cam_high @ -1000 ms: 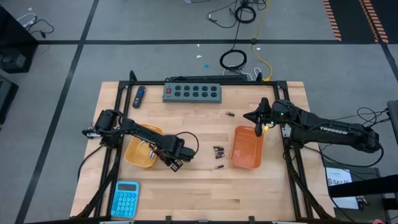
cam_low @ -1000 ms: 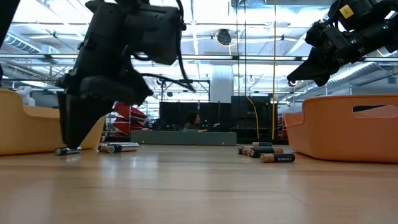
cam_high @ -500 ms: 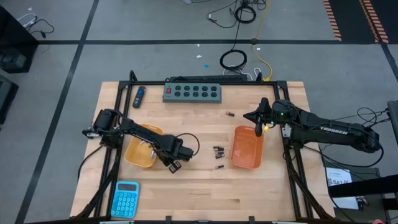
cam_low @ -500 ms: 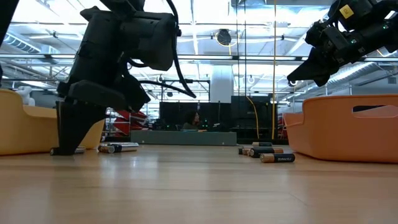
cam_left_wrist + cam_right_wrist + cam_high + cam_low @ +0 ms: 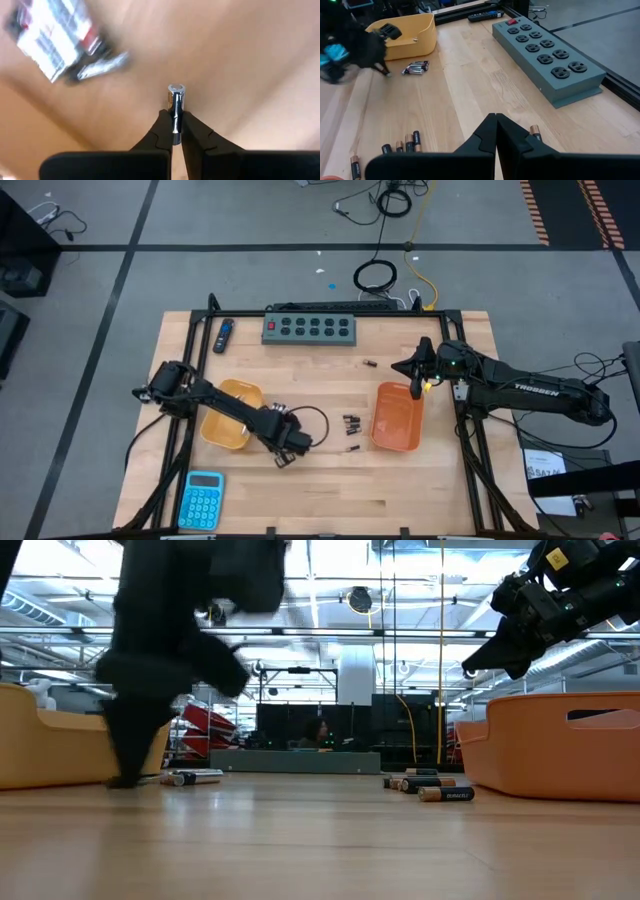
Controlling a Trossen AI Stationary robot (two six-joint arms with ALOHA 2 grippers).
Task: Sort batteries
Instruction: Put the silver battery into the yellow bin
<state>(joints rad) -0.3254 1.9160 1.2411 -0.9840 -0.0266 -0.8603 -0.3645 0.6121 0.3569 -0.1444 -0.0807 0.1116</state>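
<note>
At the table's (image 5: 330, 480) seven o'clock, the left gripper (image 5: 175, 131) pinches a silvery battery (image 5: 176, 100) beside the yellow bin (image 5: 228, 420), likely for dropping there. Dark batteries (image 5: 351, 421) wait centre. At two o'clock, the right gripper (image 5: 496, 125) idles, fingers pressed together, above the orange bin (image 5: 397, 420).

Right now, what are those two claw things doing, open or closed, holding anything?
Left gripper: closed on a silvery battery.
Right gripper: closed, holding nothing.
</note>
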